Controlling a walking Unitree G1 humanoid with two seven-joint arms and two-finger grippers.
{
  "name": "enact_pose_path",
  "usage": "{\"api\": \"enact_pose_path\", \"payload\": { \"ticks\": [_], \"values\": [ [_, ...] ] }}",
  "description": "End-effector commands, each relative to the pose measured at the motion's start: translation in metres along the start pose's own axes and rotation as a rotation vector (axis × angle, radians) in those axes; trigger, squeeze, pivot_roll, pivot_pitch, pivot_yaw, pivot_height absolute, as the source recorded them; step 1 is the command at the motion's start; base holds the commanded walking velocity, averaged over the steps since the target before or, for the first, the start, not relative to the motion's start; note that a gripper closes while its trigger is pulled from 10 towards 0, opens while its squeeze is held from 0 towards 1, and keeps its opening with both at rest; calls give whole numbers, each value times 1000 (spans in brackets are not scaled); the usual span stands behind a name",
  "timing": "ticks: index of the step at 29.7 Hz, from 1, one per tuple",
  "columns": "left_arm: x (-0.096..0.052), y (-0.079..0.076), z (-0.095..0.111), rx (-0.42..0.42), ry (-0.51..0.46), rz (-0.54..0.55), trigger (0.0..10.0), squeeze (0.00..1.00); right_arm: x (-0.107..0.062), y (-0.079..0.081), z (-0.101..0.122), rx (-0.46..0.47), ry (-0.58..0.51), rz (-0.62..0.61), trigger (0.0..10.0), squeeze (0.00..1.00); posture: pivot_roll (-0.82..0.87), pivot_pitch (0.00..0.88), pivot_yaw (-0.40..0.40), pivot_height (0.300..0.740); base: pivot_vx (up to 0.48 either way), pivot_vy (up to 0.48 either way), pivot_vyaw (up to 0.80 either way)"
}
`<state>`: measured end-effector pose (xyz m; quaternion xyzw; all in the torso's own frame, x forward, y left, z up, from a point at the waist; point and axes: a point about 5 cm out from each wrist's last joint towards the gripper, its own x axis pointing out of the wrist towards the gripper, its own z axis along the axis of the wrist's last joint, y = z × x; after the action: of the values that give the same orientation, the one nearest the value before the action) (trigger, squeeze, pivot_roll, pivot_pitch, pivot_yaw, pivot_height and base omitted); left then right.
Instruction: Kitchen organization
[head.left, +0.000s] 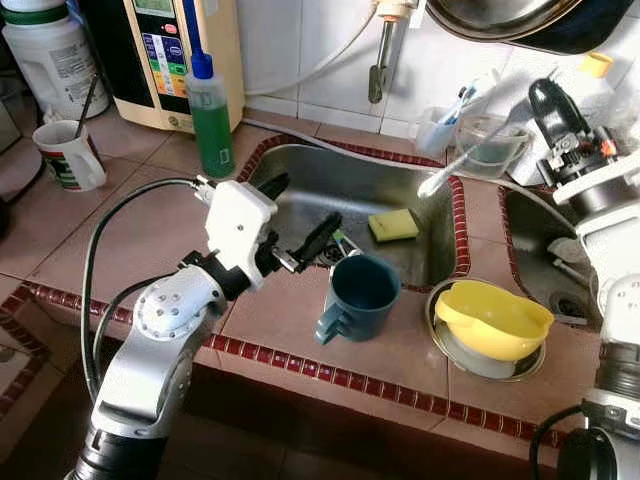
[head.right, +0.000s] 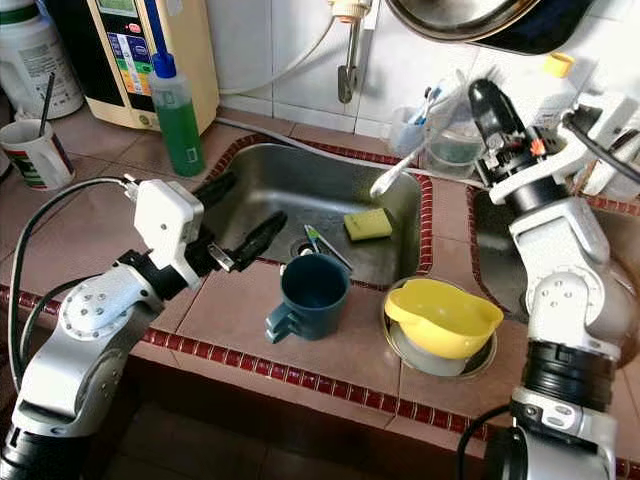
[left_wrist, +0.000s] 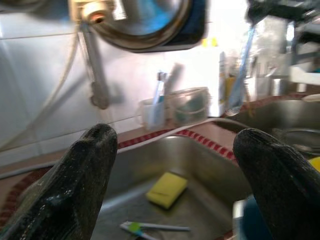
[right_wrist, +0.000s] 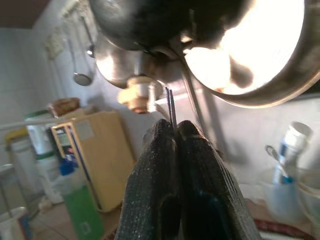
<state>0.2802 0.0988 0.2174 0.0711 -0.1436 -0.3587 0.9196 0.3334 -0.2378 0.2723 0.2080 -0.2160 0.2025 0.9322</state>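
Both head views are evenly and brightly lit, with sharp detail across the tiled counter (head.left: 120, 230) and only soft, short shadows. The steel sink (head.left: 330, 190) throws back a dull sheen. At twelve to two o'clock the white wall tiles (head.left: 290, 40) wash out pale.

The left wrist view is soft and smeared in the background; its near black fingers (left_wrist: 75, 185) are sharp, and the wall behind is overexposed.

In the right wrist view a hanging pan (right_wrist: 260, 45) blazes with blown-out glare at one to two o'clock, while the close fingers stand dark.
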Motion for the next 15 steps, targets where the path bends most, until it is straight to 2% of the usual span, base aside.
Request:
{"api": "enact_pose_path", "payload": {
  "ticks": [1, 6, 13, 15],
  "values": [
    [2, -9, 4, 2, -14, -43, 10000, 0, -5, -11, 0, -30, -6, -58, 10000, 0, -186, 53, -22, 732, 0, 0, 0],
    [3, -11, 4, 2, -12, -46, 10000, 0, -6, -17, -8, -62, 15, -106, 10000, 0, -184, 61, -22, 732, 0, 0, 0],
    [8, -9, 7, 10, -13, -37, 10000, 0, 6, -27, -17, -252, 26, -219, 10000, 0, -185, 84, -25, 732, 0, 0, 0],
    [10, -8, 7, 11, -13, -35, 10000, 0, 10, -29, -19, -269, 38, -237, 10000, 0, -185, 84, -25, 732, 0, 0, 0]
  ]
}}
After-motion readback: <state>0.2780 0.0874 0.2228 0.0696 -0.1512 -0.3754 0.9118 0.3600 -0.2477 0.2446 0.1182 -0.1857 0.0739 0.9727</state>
